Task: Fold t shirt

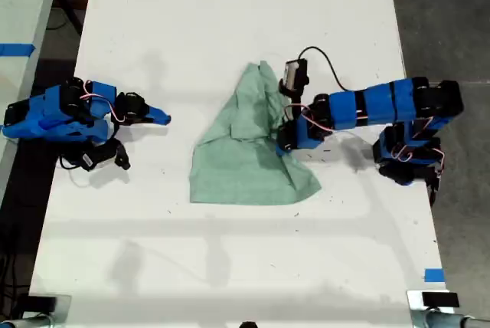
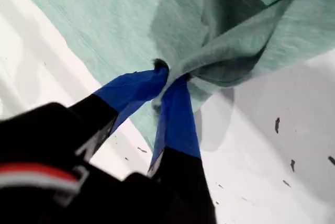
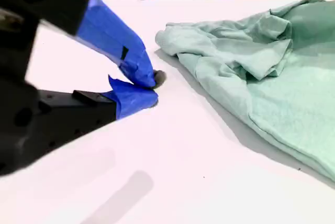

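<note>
Mint-green t shirt point(image 1: 245, 144) pinched in my outstretched first gripper point(image 2: 168, 80); my second gripper point(image 3: 149, 85) clenched, empty.

The t shirt point(image 1: 245, 148) is plain pale mint green. The desk point(image 1: 230, 21) is white with small dark specks. Both arms are blue and black, with blue-taped pincer tips.

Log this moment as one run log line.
task: fold t shirt | first gripper: shut on t shirt, edge lifted | second gripper: shut, empty, off shirt | table: shirt rumpled, not folded
</note>
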Tool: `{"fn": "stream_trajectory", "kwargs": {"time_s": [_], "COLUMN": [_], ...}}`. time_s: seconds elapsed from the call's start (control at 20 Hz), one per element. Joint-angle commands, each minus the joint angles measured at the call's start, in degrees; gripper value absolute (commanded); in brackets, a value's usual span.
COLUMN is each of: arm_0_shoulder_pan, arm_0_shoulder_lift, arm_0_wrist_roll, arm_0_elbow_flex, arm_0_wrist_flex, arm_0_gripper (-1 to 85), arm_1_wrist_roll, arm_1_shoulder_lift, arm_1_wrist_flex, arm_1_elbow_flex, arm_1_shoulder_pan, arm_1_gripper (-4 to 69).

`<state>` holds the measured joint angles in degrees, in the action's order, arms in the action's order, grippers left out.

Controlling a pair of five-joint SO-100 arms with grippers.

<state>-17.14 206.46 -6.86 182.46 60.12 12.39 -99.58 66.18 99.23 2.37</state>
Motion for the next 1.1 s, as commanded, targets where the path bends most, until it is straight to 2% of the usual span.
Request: {"fn": "stream_trajectory", "kwargs": {"time_s": [0.0, 0.05, 0.1, 0.2, 0.25, 0.5, 0.75, 0.95, 1.05], "arm_0_shoulder_pan": [-0.8, -0.8, -0.8, -0.8, -0.8, -0.9, -0.9, -0.9, -0.8], "arm_0_shoulder_lift": [0.3, 0.3, 0.3, 0.3, 0.3, 0.3, 0.3, 0.3, 0.3], "arm_0_wrist_roll": [0.5, 0.5, 0.5, 0.5, 0.5, 0.4, 0.4, 0.4, 0.4], "arm_0_elbow_flex": [0.2, 0.2, 0.2, 0.2, 0.2, 0.1, 0.1, 0.1, 0.1], "arm_0_wrist_flex": [0.0, 0.0, 0.0, 0.0, 0.0, 0.1, 0.1, 0.1, 0.1], "arm_0_gripper": [-0.3, -0.3, -0.3, -0.3, -0.3, -0.3, -0.3, -0.3, -0.3], "arm_1_wrist_roll": [2.4, 3.3, 4.0, 4.6, 4.7, 6.1, 5.4, 3.5, 1.3], "arm_1_shoulder_lift": [4.4, 7.4, 10.3, 14.1, 14.7, 12.9, 11.4, 2.0, -8.4], "arm_1_wrist_flex": [-3.6, -3.8, -3.2, 0.3, 2.3, 10.2, 14.4, 18.1, 16.6], "arm_1_elbow_flex": [-7.8, -10.8, -14.1, -20.6, -23.0, -32.2, -32.3, -24.4, -12.2], "arm_1_shoulder_pan": [-0.4, -0.4, -0.4, -0.7, -0.8, -2.6, -2.5, -1.9, -1.3], "arm_1_gripper": [-0.1, -0.1, 3.1, 31.0, 39.3, 38.2, 37.0, 37.3, 34.1]}}
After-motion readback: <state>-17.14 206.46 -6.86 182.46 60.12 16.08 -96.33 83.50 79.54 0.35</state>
